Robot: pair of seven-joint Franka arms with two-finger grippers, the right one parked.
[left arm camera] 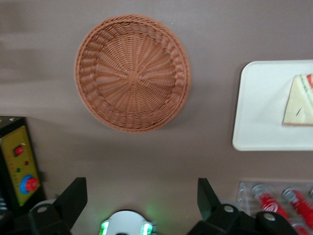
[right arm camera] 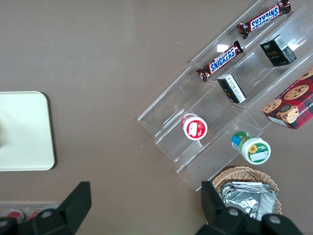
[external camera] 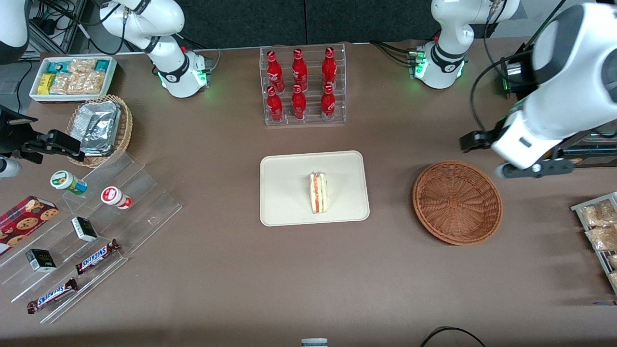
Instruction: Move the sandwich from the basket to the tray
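The sandwich [external camera: 318,193], a white-bread wedge with a red filling stripe, lies on the cream tray [external camera: 289,193] in mid-table. It also shows on the tray [left arm camera: 259,112] in the left wrist view, where only part of the sandwich [left arm camera: 299,100] is in frame. The reddish-brown wicker basket [external camera: 457,202] stands empty beside the tray, toward the working arm's end. My left gripper [external camera: 535,167] hangs high above the table, farther from the front camera than the basket [left arm camera: 132,73]. The gripper [left arm camera: 141,196] is open, its fingers wide apart with nothing between them.
A clear rack of red bottles [external camera: 303,86] stands farther from the front camera than the tray. Toward the parked arm's end are a tan basket of foil packets [external camera: 99,127], a white snack bin [external camera: 72,77] and acrylic steps with snacks [external camera: 87,226]. A snack rack [external camera: 600,231] sits at the working arm's end.
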